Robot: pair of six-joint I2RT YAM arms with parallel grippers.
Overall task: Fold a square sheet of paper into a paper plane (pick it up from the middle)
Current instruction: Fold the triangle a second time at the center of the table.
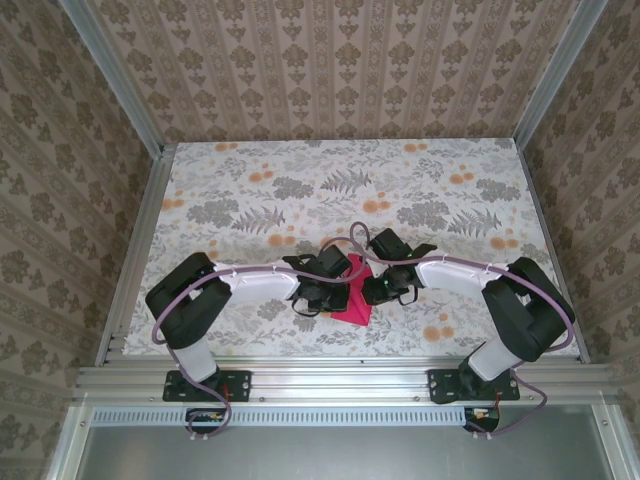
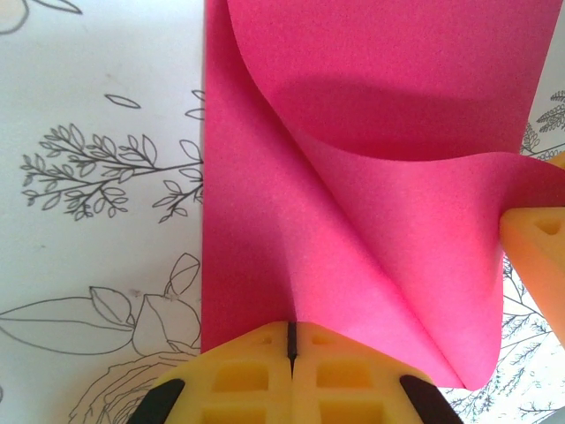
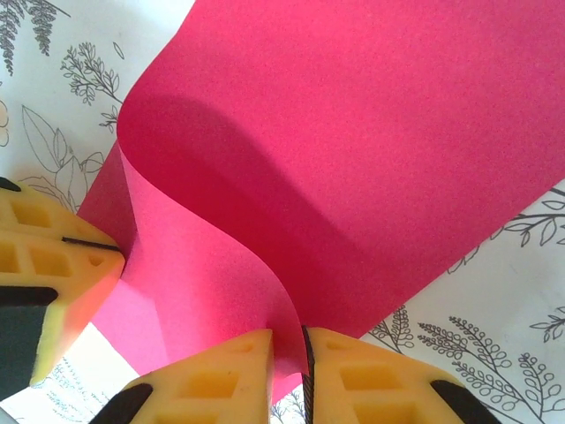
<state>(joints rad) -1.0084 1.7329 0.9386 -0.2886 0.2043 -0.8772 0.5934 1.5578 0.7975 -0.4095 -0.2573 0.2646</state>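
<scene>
The square sheet of paper, bright magenta-red, hangs curled between my two grippers over the front middle of the table. In the left wrist view the sheet bends in a loose S-curve, and my left gripper is shut on its near edge, where a soft ridge runs into the jaws. My right gripper is part open around another edge of the sheet, with the paper passing between its yellow fingers. From above, the left gripper and right gripper face each other closely. The paper plane is out of view.
The table carries a grey and orange floral print. Metal rails run along its front and sides, and patterned walls stand close behind and beside it. Both arm bases sit at the near edge.
</scene>
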